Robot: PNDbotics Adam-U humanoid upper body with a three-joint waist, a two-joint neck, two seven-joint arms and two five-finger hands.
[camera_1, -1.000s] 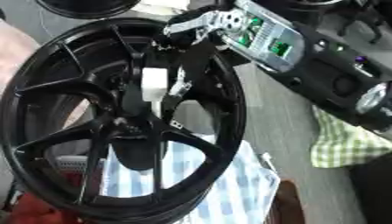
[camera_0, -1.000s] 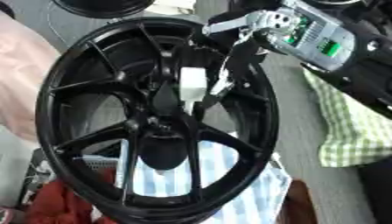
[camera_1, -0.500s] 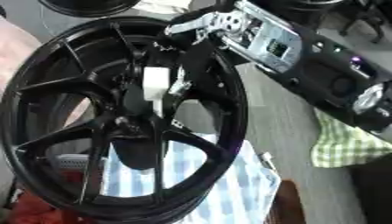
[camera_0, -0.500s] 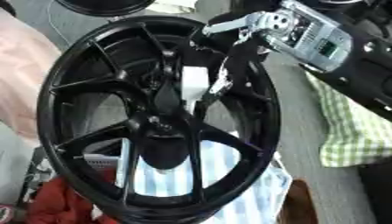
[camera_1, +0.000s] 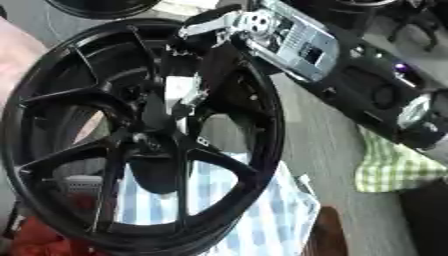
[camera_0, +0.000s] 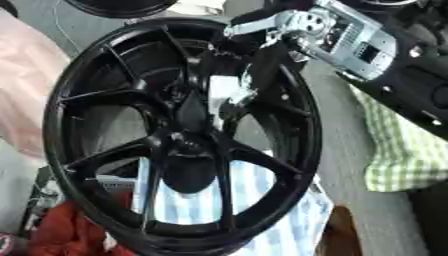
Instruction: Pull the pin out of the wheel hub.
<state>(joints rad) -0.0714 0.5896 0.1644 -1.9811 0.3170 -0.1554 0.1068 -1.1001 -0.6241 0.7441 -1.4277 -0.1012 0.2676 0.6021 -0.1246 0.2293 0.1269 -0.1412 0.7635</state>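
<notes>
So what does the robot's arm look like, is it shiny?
Partly. The right arm coming from the upper right is mostly black, with a silver-grey metal block at the wrist showing a dark little window and a round silver joint. The right hand is black with silver metal parts. A small purple light glows on the forearm. The left arm does not show.

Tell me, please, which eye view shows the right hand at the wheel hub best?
The left eye view: the right hand sits nearer the middle, with the white block at its fingers clear against the black wheel. The right eye view shows the same hand farther left, with more of the forearm behind it. Neither shows its fingers plainly.
</notes>
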